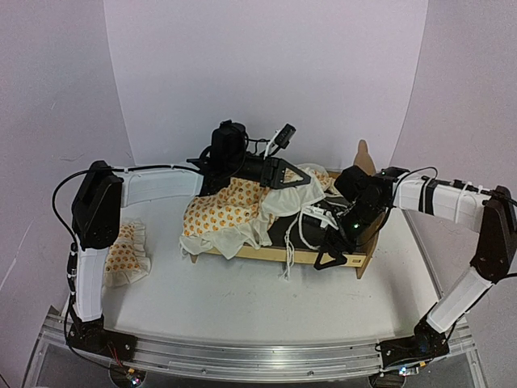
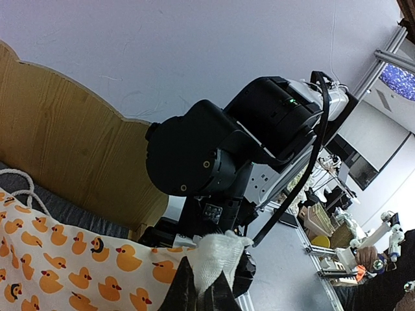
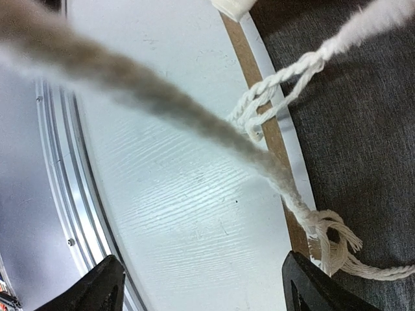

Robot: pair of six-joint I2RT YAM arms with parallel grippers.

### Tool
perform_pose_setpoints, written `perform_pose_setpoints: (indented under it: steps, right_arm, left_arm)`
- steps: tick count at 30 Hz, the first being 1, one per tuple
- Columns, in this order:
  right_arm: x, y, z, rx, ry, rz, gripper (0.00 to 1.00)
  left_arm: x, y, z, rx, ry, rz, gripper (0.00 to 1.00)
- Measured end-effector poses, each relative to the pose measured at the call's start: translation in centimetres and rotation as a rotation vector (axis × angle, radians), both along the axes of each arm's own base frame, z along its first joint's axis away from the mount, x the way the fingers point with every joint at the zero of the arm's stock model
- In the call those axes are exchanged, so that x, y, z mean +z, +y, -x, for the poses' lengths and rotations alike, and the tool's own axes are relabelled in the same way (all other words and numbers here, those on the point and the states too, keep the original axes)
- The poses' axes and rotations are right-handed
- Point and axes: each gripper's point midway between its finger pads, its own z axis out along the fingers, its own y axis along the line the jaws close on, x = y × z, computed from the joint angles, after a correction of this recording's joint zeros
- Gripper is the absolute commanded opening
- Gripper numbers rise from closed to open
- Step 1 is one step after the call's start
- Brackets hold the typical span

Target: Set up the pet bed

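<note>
Our left jaws are clenched on a white corner of the soft cream cover with orange ducks (image 2: 65,265). Our right jaws are wide apart and grasp nothing. They hang over the bed's edge, with a white twisted rope tie (image 3: 272,107) close in front.

The small pet bed of light plywood with a wavy headboard and dark grey cloth base (image 1: 258,254) sits in the middle of the smooth white bench (image 1: 242,315), half under the cover. We think it is light and stiff, and may slide if pushed. The thin side rail or the headboard top (image 2: 65,142) look best to pinch. The floppy ties could snag.

A small frilly duck pillow (image 1: 125,257) lies well apart on the left. Pale walls stand close around.
</note>
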Motion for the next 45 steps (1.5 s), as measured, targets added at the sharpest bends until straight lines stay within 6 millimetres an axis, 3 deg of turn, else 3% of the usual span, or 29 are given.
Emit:
perform_pose_setpoints:
  steps: [5,8,13,19,23,30,45]
  right_arm:
    - [-0.9,-1.1,-0.9,-0.007,-0.055,0.073,0.85]
    - [-1.2,-1.9,-1.4,-0.028,-0.099,0.117,0.93]
    - [0.7,-3.0,-0.4,-0.010,-0.210,0.069,0.98]
    - [2.2,-2.1,2.0,0.236,-0.306,-0.069,0.98]
    - [1.7,-1.2,1.7,0.325,-0.285,-0.077,0.98]
    - [-0.5,-0.2,0.2,0.406,-0.256,-0.051,0.96]
    - [-1.9,-0.3,-0.7,0.417,-0.229,0.001,0.80]
  left_arm:
    - [-0.1,0.3,-0.6,0.012,0.001,-0.001,0.00]
    - [-0.1,0.6,-1.1,0.022,0.001,-0.002,0.00]
    - [-0.1,1.1,-2.0,0.041,-0.002,0.001,0.00]
    - [-0.1,1.2,-2.4,0.054,-0.004,0.004,0.00]
    - [-0.2,1.2,-2.4,0.056,-0.004,0.004,0.00]
    - [-0.5,1.2,-2.5,0.060,-0.004,0.004,0.00]
    - [-0.9,1.0,-2.7,0.060,-0.002,0.007,0.00]
